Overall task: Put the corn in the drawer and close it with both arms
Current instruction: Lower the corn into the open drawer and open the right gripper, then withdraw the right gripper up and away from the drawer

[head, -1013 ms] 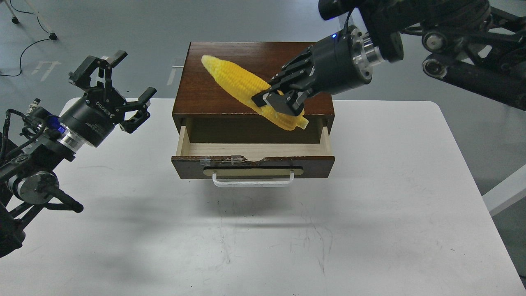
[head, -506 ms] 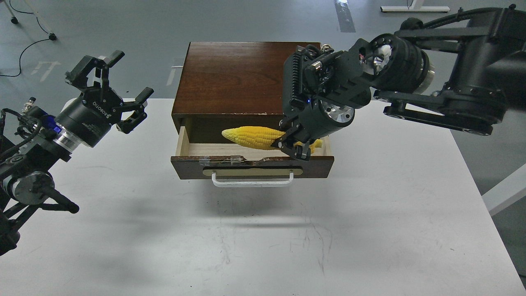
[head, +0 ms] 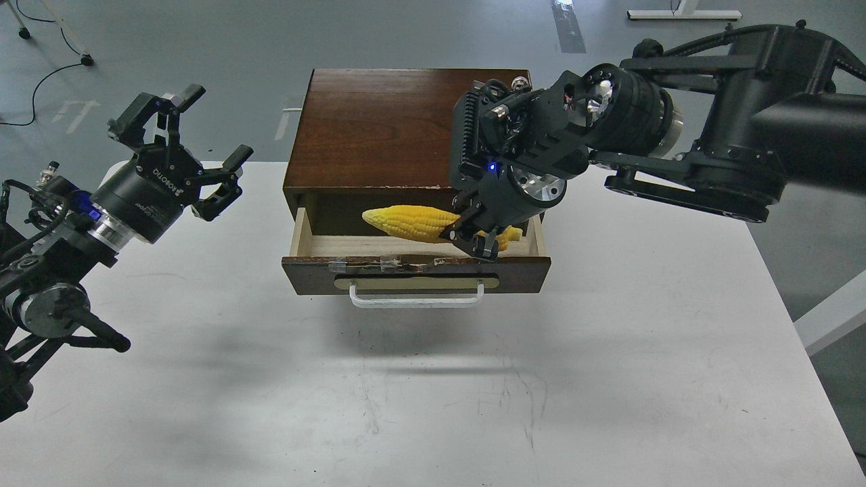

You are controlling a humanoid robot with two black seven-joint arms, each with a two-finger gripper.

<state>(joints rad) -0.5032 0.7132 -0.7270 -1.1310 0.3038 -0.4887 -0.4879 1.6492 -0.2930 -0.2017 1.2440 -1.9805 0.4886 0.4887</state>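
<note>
The yellow corn (head: 409,222) lies level over the open drawer (head: 416,273), its tapered tip pointing left. My right gripper (head: 472,242) points down into the drawer and is shut on the corn's thick right end. The drawer has a dark brown chipped front, pale wood inside and a white bar handle (head: 416,298). It is pulled out of a dark wooden cabinet (head: 379,128). My left gripper (head: 196,145) is open and empty, held above the table's left side, well left of the cabinet.
The white table (head: 433,392) spreads in front of the drawer. The grey floor lies beyond it, with cables at the far left (head: 47,67). My right arm (head: 710,155) reaches in over the table's back right.
My right gripper carried the corn off the cabinet top, turned it level and lowered it into the open drawer, then shifted slightly left. My left arm barely moved.
</note>
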